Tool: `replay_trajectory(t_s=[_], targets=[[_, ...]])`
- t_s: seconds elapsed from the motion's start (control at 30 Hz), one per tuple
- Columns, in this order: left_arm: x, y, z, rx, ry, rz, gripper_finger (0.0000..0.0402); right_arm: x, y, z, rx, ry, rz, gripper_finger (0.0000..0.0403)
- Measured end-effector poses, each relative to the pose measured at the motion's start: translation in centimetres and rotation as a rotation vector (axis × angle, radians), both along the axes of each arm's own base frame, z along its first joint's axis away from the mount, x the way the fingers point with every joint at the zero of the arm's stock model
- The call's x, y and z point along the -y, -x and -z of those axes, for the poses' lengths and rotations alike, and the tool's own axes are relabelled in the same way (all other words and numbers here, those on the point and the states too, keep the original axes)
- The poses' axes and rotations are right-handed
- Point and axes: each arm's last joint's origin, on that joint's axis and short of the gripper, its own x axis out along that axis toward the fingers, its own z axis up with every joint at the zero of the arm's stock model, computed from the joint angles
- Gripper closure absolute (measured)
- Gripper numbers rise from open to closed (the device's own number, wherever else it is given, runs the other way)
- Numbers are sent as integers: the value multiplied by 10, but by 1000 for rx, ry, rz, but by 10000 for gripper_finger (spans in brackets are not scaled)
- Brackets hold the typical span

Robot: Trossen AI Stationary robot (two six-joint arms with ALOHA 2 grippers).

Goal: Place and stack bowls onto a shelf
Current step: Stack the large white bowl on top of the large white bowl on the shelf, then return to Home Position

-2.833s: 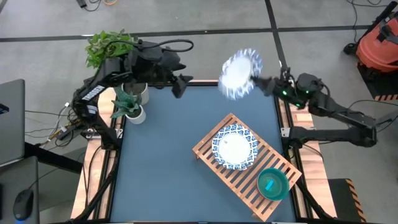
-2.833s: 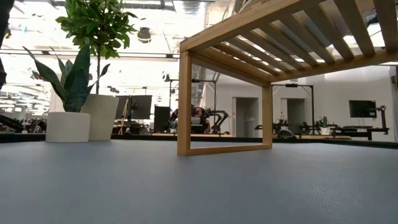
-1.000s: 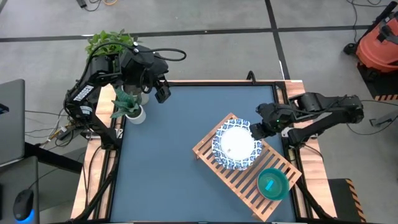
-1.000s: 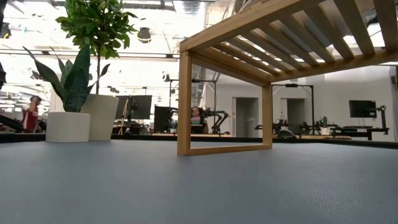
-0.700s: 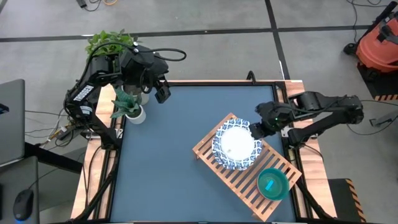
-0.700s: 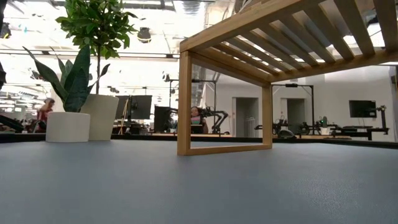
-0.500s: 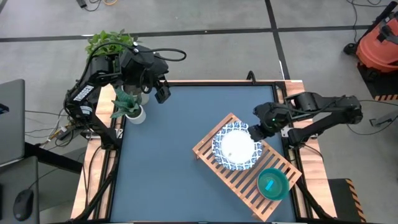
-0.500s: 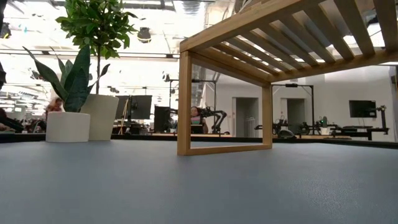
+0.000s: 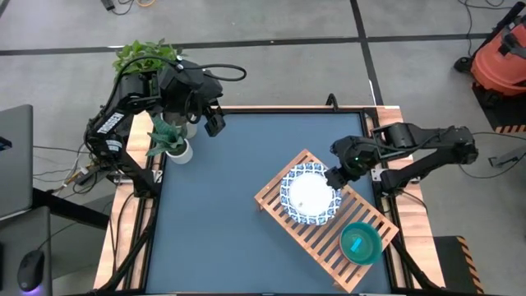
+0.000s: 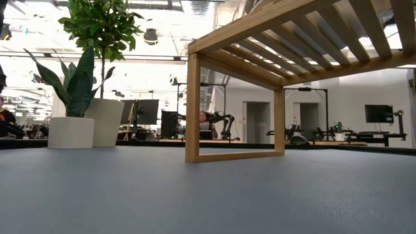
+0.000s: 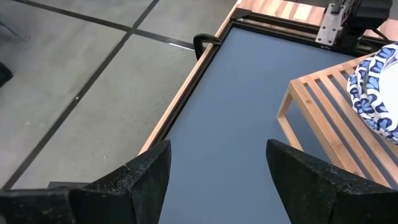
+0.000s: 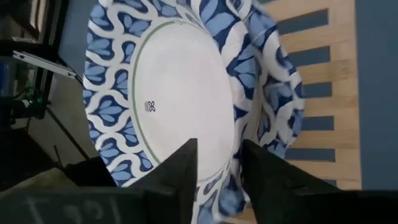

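The light-wood slatted shelf (image 9: pixel 362 215) stands slantwise at the table's right; its frame shows in the low view (image 10: pixel 192 107). Two white bowls with blue patterned rims (image 9: pixel 309 194) sit stacked on its far end, and a teal bowl (image 9: pixel 360 243) on its near end. My right gripper (image 9: pixel 334 177) is opening on the upper white bowl (image 12: pixel 174 93) at its far right rim. My left gripper (image 9: pixel 215 123) hangs open and empty (image 11: pixel 217 174) over the far left corner. The magenta and orange-red bowls are out of view. My right gripper is letting go of the upper white bowl at its rim (image 12: pixel 219 175), on the side toward the table's far right, one finger inside the bowl and one outside. The fingers slant down from the right. The bowl lies in the lower white bowl (image 12: pixel 277 106), a little tilted.
Two potted plants (image 9: pixel 171 141) stand at the far left corner, beside my left arm; their pots show in the low view (image 10: pixel 71 132). The dark blue tabletop (image 9: pixel 222 214) left of the shelf is bare. A red canister (image 9: pixel 501 57) stands off the table.
My right gripper has gone a little toward the table's near side and down with the upper white bowl. The bowl has come down into the lower white bowl on the shelf. My left arm has kept still.
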Motion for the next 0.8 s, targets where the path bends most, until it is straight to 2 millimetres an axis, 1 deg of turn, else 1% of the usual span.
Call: replay_trajectory(t_s=[0.1,0.2,0.33,0.4,0.47,0.57,0.7,0.8], targets=[[0,0,0,-1,0,0,152,3,4,-3,15,-2,13,242],[0,0,0,-2,0,0,152,7,11,-7,40,-9,37,230],[0,0,0,-2,0,0,152,14,23,-15,83,-22,81,228],[0,0,0,-2,-2,2,152,17,30,-18,114,1,86,230],[0,0,0,-13,-17,15,152,20,36,-22,160,61,70,233],[0,0,0,-31,-37,34,152,22,37,-31,278,181,20,237],[0,0,1,-41,-40,38,152,22,39,-45,448,301,-90,238],[0,0,1,-30,-22,23,152,23,44,-49,498,430,-209,237]])
